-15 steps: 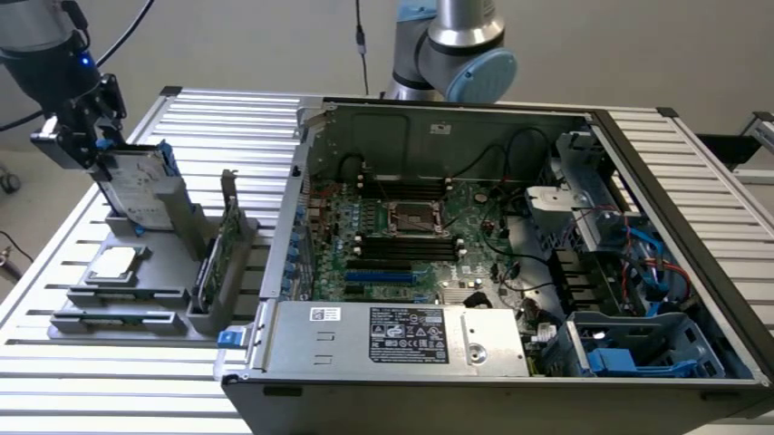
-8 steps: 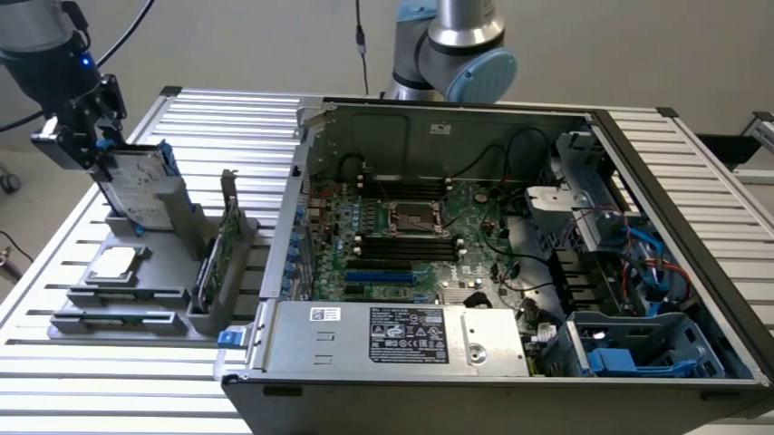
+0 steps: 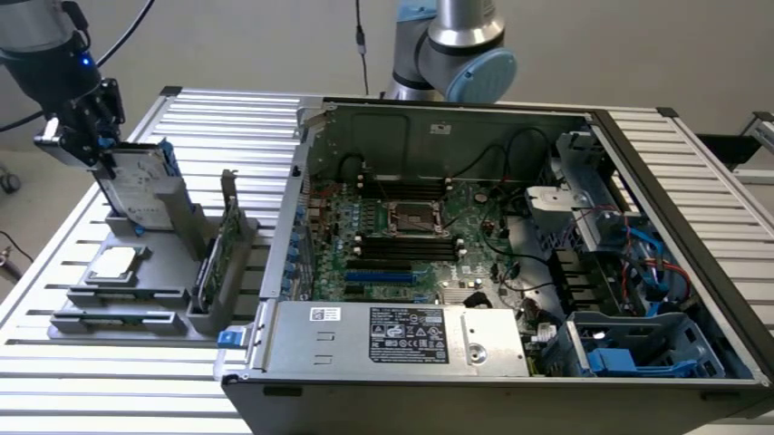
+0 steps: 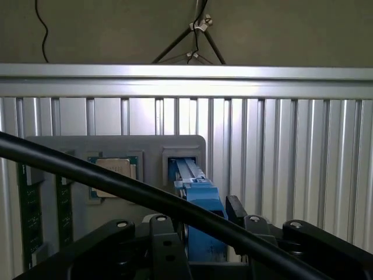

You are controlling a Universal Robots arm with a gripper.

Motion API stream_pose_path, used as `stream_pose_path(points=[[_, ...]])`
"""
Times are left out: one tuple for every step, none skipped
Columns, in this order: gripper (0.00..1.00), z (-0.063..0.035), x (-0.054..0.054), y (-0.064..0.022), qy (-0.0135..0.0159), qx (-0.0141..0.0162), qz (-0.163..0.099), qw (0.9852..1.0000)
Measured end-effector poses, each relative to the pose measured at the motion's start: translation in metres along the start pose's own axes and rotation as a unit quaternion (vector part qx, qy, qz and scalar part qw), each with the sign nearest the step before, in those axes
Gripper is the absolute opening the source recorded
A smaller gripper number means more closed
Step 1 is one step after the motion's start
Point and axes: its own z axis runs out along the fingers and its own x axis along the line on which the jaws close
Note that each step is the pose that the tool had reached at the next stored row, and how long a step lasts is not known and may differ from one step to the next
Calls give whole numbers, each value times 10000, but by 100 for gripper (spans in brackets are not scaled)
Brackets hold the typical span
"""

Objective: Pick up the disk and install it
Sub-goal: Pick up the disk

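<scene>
Gripper (image 3: pixel 100 156) straddling the top edge of the upright disk (image 3: pixel 137 188), at the exterior view's left.
The disk stands in a slot of the grey holder (image 3: pixel 158 299) on the slatted table (image 3: pixel 72 390). Whether the gripper grasps it or only flanks it cannot be told: in the wrist view a black cable (image 4: pixel 116 185) crosses the gripper and hides part of the disk's blue rail.

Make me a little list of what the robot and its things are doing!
disk: upright in the grey holder
gripper: at the disk's top edge
silver chip: flat on the holder
green circuit card: upright beside the disk
computer case: open, on the exterior view's right
</scene>
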Motion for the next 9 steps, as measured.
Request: stream_pose_path(points=[[44,0,0,0,0,0,0,10000],[44,0,0,0,0,-2,0,10000],[44,0,0,0,0,-3,0,10000],[42,0,0,0,0,-3,0,10000],[36,0,0,0,0,-3,0,10000],[36,0,0,0,-1,-3,1,10000],[34,0,0,0,0,-4,0,10000],[34,0,0,0,0,-4,0,10000],[34,0,0,0,0,-4,1,10000]])
